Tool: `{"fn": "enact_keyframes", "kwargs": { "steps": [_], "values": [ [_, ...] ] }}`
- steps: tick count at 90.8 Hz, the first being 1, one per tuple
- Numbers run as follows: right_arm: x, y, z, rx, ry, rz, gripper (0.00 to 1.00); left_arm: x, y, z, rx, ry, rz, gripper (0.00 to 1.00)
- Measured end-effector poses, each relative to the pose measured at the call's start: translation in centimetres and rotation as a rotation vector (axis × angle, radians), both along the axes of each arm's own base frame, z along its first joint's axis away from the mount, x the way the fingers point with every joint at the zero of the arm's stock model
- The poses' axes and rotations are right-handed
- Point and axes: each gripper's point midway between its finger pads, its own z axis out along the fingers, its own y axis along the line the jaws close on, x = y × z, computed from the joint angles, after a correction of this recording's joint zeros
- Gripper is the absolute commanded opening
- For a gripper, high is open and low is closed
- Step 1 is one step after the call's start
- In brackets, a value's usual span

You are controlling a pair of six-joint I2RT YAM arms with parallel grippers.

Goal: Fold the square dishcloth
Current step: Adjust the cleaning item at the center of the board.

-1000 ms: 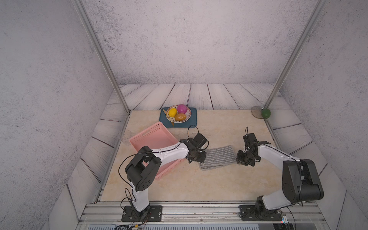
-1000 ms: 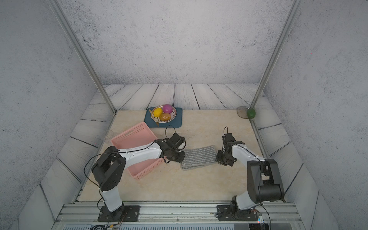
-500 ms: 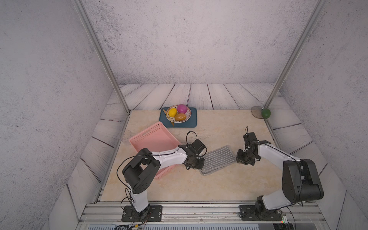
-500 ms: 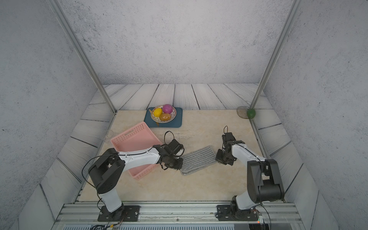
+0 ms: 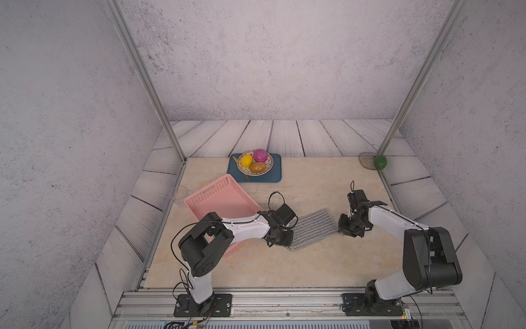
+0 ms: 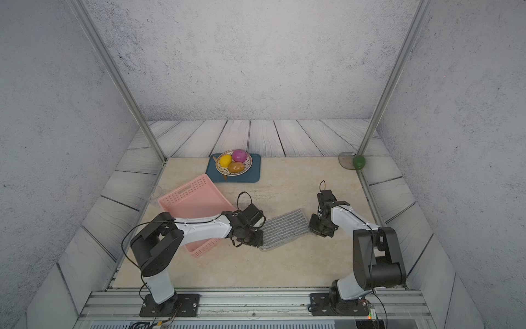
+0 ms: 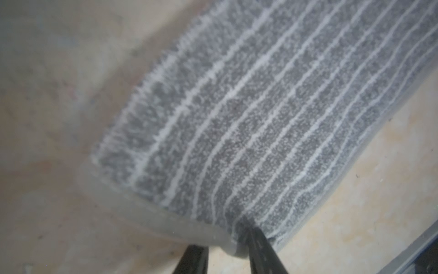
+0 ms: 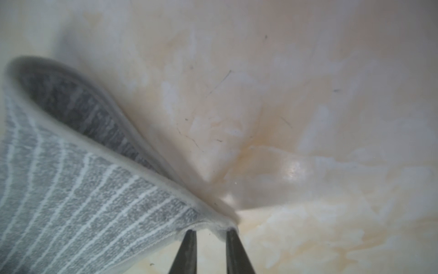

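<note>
Dishcloth (image 5: 311,229) lies folded once, middle of the worktop (image 5: 313,270). Left gripper (image 7: 224,246) and right gripper (image 8: 211,231) stand released, jaws parted at its opposite ends. Judged soft, light, limp; best taken by the corners.

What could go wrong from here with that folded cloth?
By the right claw, the top layer of the dishcloth bulges off the lower one, so it might spring open.
The hem sits inside the left claw; backing away could drag it crooked.
The left arm hangs over the pink basket and might nudge it.
</note>
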Motion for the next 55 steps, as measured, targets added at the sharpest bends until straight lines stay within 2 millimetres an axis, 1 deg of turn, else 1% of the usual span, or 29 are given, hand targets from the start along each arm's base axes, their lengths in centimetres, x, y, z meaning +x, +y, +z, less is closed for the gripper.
{"fn": "enact_keyframes", "kwargs": {
  "steps": [12,22,31,41,48,55],
  "values": [
    [-0.1,-0.3,1.1,-0.011,-0.029,-0.003,0.27,1.6,-0.5,0.0,0.019,-0.045,-0.008,0.26],
    [-0.1,-0.3,1.6,-0.015,-0.042,-0.004,0.28,3.5,-0.8,0.0,0.029,-0.084,-0.008,0.26],
    [0.4,-0.2,2.0,-0.007,-0.057,-0.003,0.27,5.4,-0.7,0.2,0.034,-0.115,0.002,0.30],
    [1.2,0.3,2.5,0.016,-0.078,0.001,0.26,7.2,-0.4,1.0,0.034,-0.151,0.013,0.36],
    [2.1,0.7,3.0,0.040,-0.097,0.006,0.25,7.8,-0.3,1.4,0.032,-0.166,0.020,0.39],
    [3.0,1.3,3.3,0.068,-0.119,0.013,0.24,7.5,0.0,1.9,0.038,-0.163,0.021,0.40]
  ]
}}
